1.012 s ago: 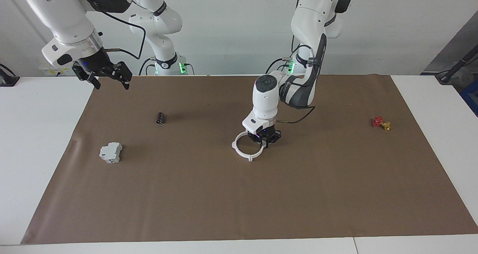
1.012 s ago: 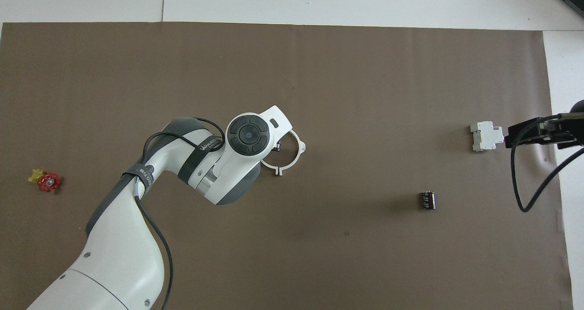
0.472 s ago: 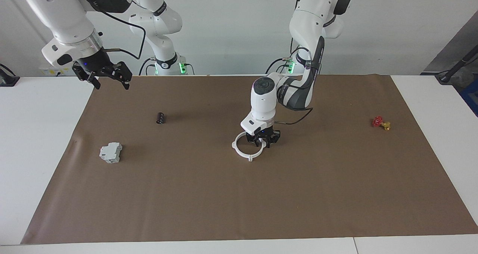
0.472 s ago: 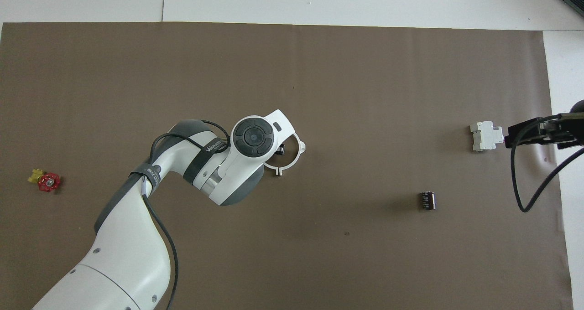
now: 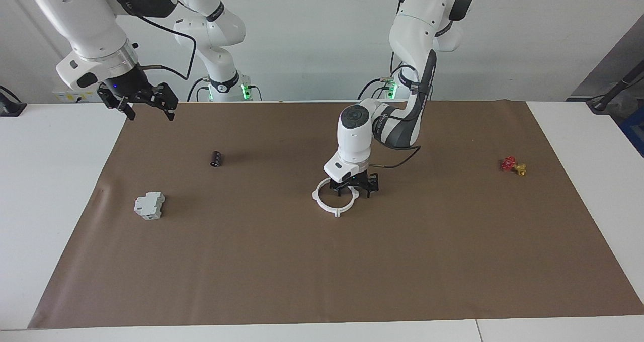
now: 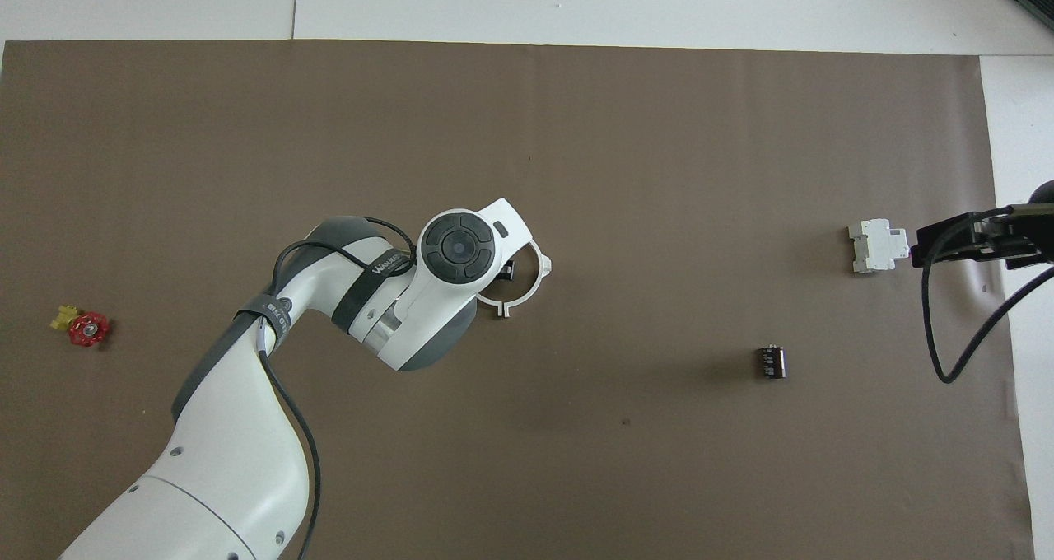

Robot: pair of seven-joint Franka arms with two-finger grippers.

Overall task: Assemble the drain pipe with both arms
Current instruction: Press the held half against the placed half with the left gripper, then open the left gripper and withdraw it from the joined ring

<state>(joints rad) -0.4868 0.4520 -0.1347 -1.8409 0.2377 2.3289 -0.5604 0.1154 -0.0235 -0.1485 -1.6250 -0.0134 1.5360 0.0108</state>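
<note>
1. Two open grippers: the left gripper (image 5: 354,187) hangs just over the drain pipe (image 5: 333,197) with fingers spread, grasping nothing; the right gripper (image 5: 143,102) waits released, high over the mat's edge, well apart from the drain pipe.
2. The drain pipe lies flat on the brown mat (image 5: 302,261), its two white halves forming one ring.
3. It looks light, thin and fairly stiff, likely slippery; pinching across the rim beside an end tab seems safest.
4. The black cylinder (image 5: 216,158) and grey-white block (image 5: 149,205) lie well apart from the drain pipe, toward the right arm's end.
</note>
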